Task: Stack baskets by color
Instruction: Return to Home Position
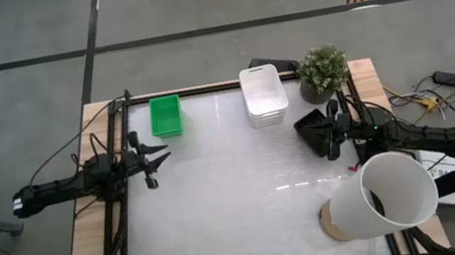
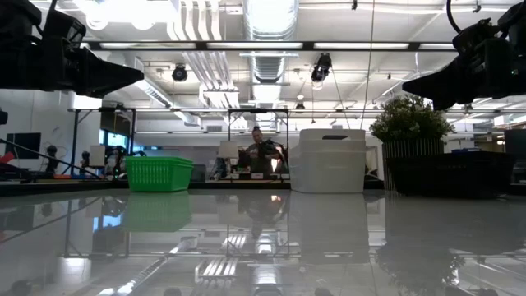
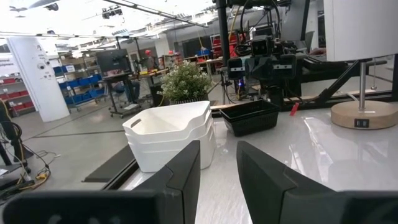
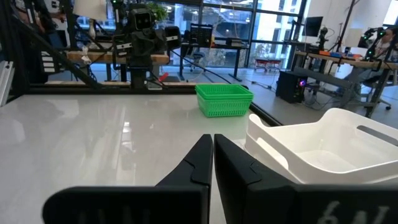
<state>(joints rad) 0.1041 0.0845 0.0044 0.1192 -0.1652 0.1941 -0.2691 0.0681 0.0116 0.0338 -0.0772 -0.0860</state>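
Note:
A bright green basket (image 1: 165, 116) rests on its base at the table's far left. It also shows in the low view (image 2: 159, 173) and the right wrist view (image 4: 225, 100). Nested white baskets (image 1: 263, 94) form a stack at the far middle (image 3: 171, 134). A black basket (image 1: 309, 131) stands right of them (image 3: 250, 116). My left gripper (image 1: 159, 157) hovers level and open above the table's left side, with nothing between its fingers (image 3: 217, 149). My right gripper (image 1: 329, 134) is shut (image 4: 212, 138), level and high over the black basket's right part, clear of it (image 2: 404, 85).
A potted plant (image 1: 323, 71) stands at the far right corner, behind the black basket. A large white cylinder on a round wooden base (image 1: 385, 196) takes up the near right. Beyond the far edge, a person (image 2: 261, 152) shows in the room.

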